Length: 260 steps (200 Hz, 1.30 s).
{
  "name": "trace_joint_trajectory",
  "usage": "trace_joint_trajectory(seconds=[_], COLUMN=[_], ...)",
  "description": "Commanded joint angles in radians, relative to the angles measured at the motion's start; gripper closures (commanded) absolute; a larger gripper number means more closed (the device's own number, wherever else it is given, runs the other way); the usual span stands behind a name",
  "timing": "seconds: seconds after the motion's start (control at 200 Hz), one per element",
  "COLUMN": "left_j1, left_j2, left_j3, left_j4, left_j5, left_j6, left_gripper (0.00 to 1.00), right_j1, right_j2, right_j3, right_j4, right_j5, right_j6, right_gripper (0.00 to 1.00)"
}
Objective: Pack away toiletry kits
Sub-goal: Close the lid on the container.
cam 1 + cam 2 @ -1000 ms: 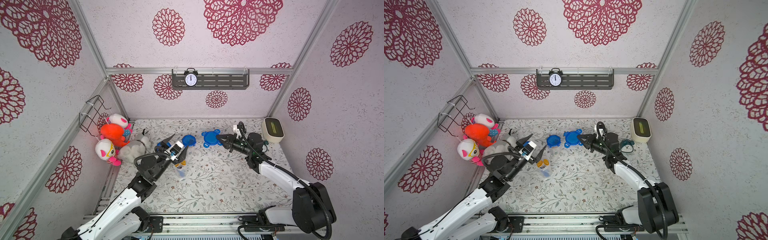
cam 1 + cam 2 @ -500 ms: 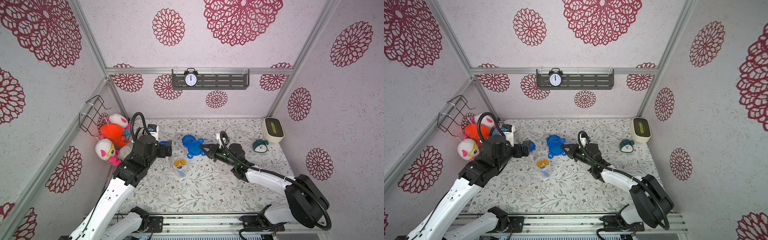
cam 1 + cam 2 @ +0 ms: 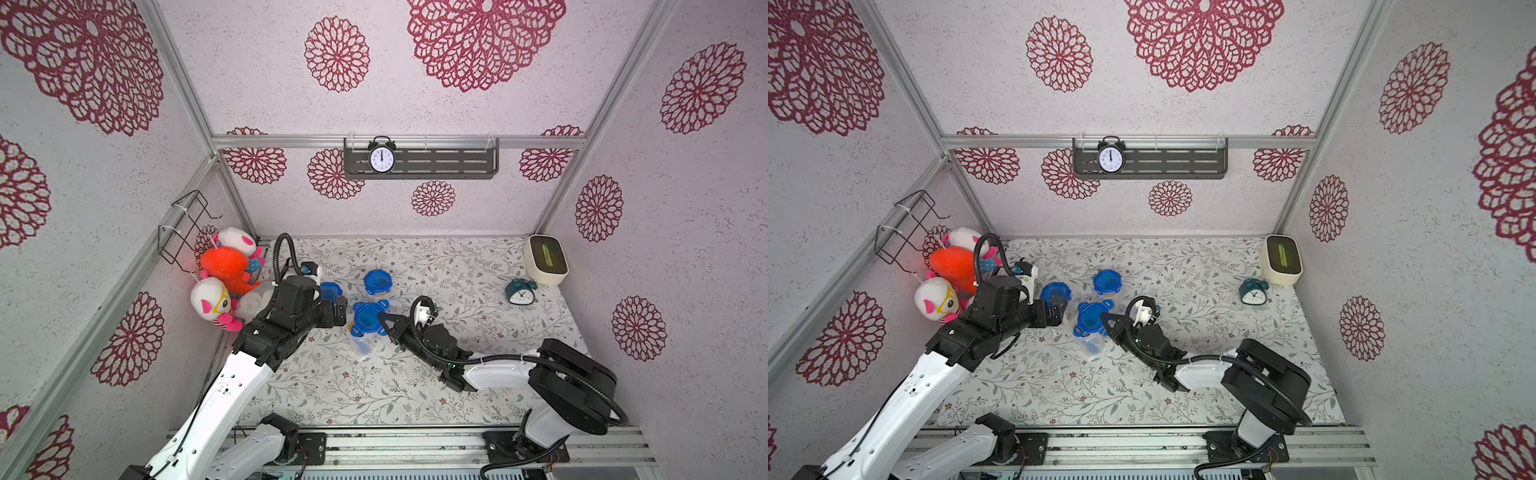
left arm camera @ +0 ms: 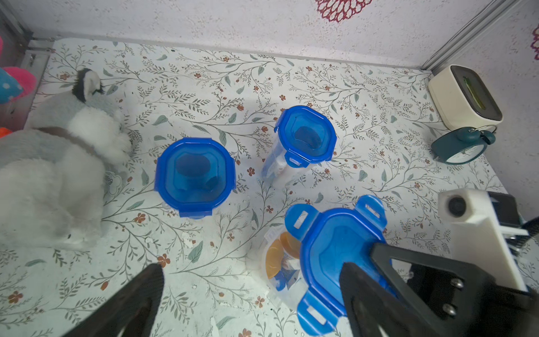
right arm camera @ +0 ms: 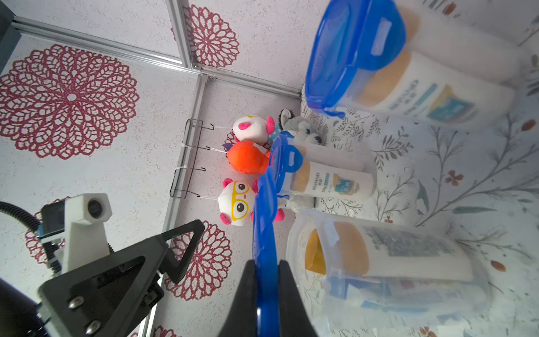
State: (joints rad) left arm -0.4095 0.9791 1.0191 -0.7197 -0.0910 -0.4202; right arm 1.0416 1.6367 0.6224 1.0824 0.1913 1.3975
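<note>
1. The right pincer (image 5: pixel 266 267) is clenching the loose blue lid (image 4: pixel 335 253) by its edge, the thin rim nipped between both fingers. That hold is looking narrow, so I judge any downward push should be going in gently, or the lid may pivot.
2. The lid is hovering over the open cup (image 3: pixel 362 345), which is standing on the tabletop (image 3: pixel 415 374) between the two arms. It is sitting off-centre, leaving part of the mouth uncovered, and the right wrist view is showing a gap between lid and rim. Centring and levelling it before lowering seems the key point.
3. The orange-capped bottles (image 4: pixel 275 256) are reaching close to the rim, so it is worth checking that nothing is poking above it.
4. The lid's four tabs are flaring outward, which should be letting it drop on cleanly. They will need snapping down afterwards.
5. The left pincer (image 3: pixel 336 311) is released, jaws wide, hanging near the lid on the plush-toy side and gripping nothing. Bracing the light cup with it would likely be stopping a tip-over.
6. Just behind, two closed cups (image 4: pixel 194 175) (image 4: pixel 304 134) are standing packed, close enough to get knocked.
7. Farther back, the teal clock (image 3: pixel 519 291) and the plush toys (image 3: pixel 224 270) are lying well apart.
</note>
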Motion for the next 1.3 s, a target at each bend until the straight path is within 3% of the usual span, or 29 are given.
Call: trace_joint_trajectory(seconds=[0.0,0.24,0.44,0.57,0.851,1.296], left_j1=[0.004,0.001,-0.009,-0.032,-0.035,-0.040], left_j2=[-0.014,-0.027,-0.091,-0.105,-0.074,0.005], left_j3=[-0.005,-0.054,-0.156,-0.181,-0.213,-0.221], left_j4=[0.012,-0.057,0.011,0.020,0.162,0.230], left_j5=[0.020,0.047,0.092,0.063,0.009,0.011], left_j6=[-0.032,-0.012,-0.075,-0.110,-0.212,-0.212], left_gripper=[0.01,0.01,0.02,0.03,0.03,0.07], right_j1=[0.050,0.125,0.150,0.158,0.158,0.158], right_j2=[0.052,0.088,0.106,0.132,0.128,0.118], right_j3=[0.018,0.055,0.082,0.090,0.119,0.151], right_j4=[0.206,0.168,0.120,0.135,0.076,-0.003], right_j5=[0.167,0.281,0.354,0.401,0.421,0.393], right_j6=[0.044,0.063,0.063,0.058,0.052,0.057], right_gripper=[0.98,0.96,0.96,0.96,0.95,0.94])
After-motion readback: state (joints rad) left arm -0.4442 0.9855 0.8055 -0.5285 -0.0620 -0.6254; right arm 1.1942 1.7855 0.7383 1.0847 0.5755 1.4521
